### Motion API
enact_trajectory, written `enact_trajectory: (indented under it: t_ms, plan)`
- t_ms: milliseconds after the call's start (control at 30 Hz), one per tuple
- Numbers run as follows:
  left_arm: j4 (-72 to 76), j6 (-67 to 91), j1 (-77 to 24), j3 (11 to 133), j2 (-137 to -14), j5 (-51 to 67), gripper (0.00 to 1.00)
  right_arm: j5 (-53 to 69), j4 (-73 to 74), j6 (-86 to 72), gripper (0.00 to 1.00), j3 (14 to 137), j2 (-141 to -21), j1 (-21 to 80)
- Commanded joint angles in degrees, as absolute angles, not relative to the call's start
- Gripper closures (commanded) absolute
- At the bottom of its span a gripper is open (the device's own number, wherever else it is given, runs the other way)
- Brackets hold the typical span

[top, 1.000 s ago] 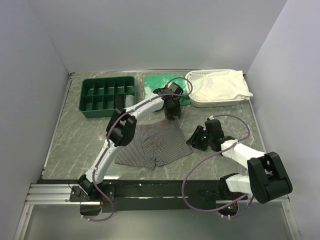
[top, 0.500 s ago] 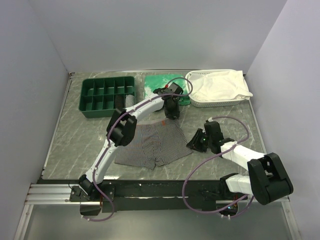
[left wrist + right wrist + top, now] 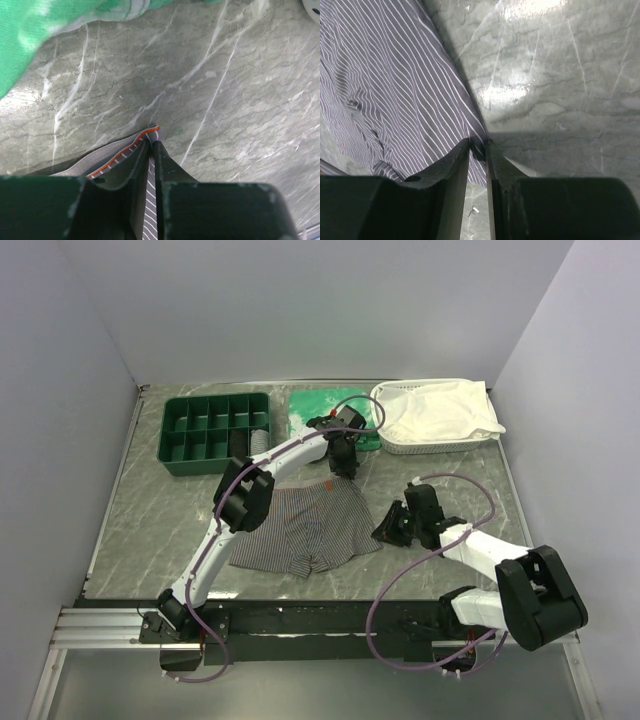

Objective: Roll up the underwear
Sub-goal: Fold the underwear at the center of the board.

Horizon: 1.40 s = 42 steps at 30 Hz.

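Observation:
The underwear (image 3: 305,528), grey with fine pinstripes, lies spread on the marble table in the top view. My left gripper (image 3: 343,470) is shut on its far right waistband corner. In the left wrist view the orange-trimmed waistband (image 3: 120,155) runs between the closed fingers at the left gripper (image 3: 151,146). My right gripper (image 3: 388,530) is shut on the underwear's right leg edge. In the right wrist view the right gripper (image 3: 479,148) pinches the edge of the striped fabric (image 3: 395,85).
A green compartment tray (image 3: 190,445) stands at the back left with a rolled item in one cell. A green patterned cloth (image 3: 318,403) lies behind the left gripper and also shows in the left wrist view (image 3: 40,25). A white basket (image 3: 395,445) holding white cloth sits at the back right.
My right gripper has closed on the leg edge. My left gripper has stayed in place at the waistband corner.

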<state>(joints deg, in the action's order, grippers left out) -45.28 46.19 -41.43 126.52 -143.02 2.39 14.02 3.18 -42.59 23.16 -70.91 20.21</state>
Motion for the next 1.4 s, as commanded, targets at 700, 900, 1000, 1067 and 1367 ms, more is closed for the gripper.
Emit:
enact_trajectory:
  t_ms: [700, 900, 1000, 1067, 1367]
  plan:
    - [-36.6, 46.0, -41.8, 120.7, -139.1, 7.6, 0.99, 11.7, 7.5, -41.1, 1.0, 21.9, -55.3, 21.2]
    - [-35.0, 45.6, -41.8, 119.6, -135.7, 7.9, 0.99, 12.6, 10.0, -39.8, 1.0, 23.7, -52.0, 21.4]
    - [-34.3, 45.4, -41.9, 118.9, -134.1, 7.9, 0.99, 13.2, 10.9, -39.1, 1.0, 24.4, -51.8, 21.4]
    - [-33.8, 45.4, -41.8, 118.6, -133.5, 7.5, 0.99, 13.2, 11.7, -39.1, 1.0, 24.9, -51.6, 21.8]
    - [-31.0, 44.7, -41.7, 115.0, -129.1, 6.6, 0.99, 11.1, 13.9, -39.5, 1.0, 28.6, -51.9, 26.7]
